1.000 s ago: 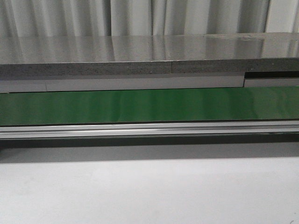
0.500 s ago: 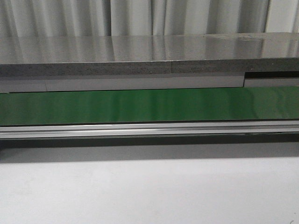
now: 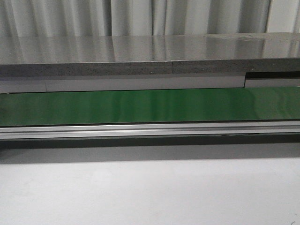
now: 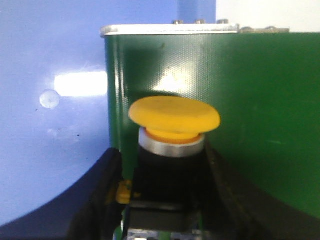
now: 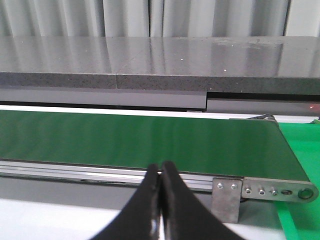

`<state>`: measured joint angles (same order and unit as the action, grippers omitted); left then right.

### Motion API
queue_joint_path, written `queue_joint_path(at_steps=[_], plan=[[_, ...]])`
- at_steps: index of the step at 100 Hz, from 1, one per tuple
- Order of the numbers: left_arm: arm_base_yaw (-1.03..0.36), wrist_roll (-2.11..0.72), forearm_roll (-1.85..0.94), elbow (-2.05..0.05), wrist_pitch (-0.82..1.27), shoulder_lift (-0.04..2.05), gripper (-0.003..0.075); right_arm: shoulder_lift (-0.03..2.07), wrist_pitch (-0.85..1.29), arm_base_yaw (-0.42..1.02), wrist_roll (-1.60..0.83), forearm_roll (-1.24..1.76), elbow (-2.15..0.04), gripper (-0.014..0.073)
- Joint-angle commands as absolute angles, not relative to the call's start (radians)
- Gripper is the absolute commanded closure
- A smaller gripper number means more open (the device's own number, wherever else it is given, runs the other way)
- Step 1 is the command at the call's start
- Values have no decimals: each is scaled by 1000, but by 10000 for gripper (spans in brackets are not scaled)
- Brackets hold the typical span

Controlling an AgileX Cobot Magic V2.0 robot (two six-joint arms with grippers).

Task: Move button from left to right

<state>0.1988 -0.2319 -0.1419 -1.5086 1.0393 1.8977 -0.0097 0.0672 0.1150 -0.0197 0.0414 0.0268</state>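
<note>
In the left wrist view the button (image 4: pixel 174 116) has a round yellow-orange cap, a silver collar and a black blocky body. It stands over the green belt (image 4: pixel 260 125), close to the belt's end edge. My left gripper (image 4: pixel 161 154) is closed on the button's body, one black finger on each side. My right gripper (image 5: pixel 161 167) is shut on nothing, in front of the belt's metal rail (image 5: pixel 75 170). The front view shows neither the button nor a gripper.
The green belt (image 3: pixel 150 107) runs across the front view between a silver rail (image 3: pixel 150 130) and a grey counter (image 3: pixel 140 56). Its right end has a bolted bracket (image 5: pixel 227 192) and roller (image 5: pixel 304 193). A blue surface (image 4: pixel 50 125) lies beyond the left end.
Only the sheen on the belt shifts between the front view frames; nothing else there has moved.
</note>
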Motion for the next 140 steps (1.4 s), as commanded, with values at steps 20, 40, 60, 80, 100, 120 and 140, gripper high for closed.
queue_joint_path(at_steps=[20, 40, 60, 80, 100, 120, 140], plan=[[192, -231, -148, -1540, 1067, 1879, 545, -30, -15, 112, -20, 30, 11, 660], [192, -231, -161, -1540, 1065, 1879, 188, -30, -15, 112, -20, 30, 11, 660], [192, -229, -190, -1540, 1065, 1873, 62, -30, -15, 112, -20, 30, 11, 660], [191, -233, -233, -1540, 1052, 1813, 62, -30, -15, 112, -20, 30, 11, 660], [184, -261, -276, -1540, 998, 1684, 62, -30, -15, 112, -20, 30, 11, 660], [104, -268, -276, -1492, 881, 1527, 62, -30, -15, 112, -20, 30, 11, 660], [1, -274, -259, -1292, 688, 1308, 84, -30, -15, 112, -20, 30, 11, 660]])
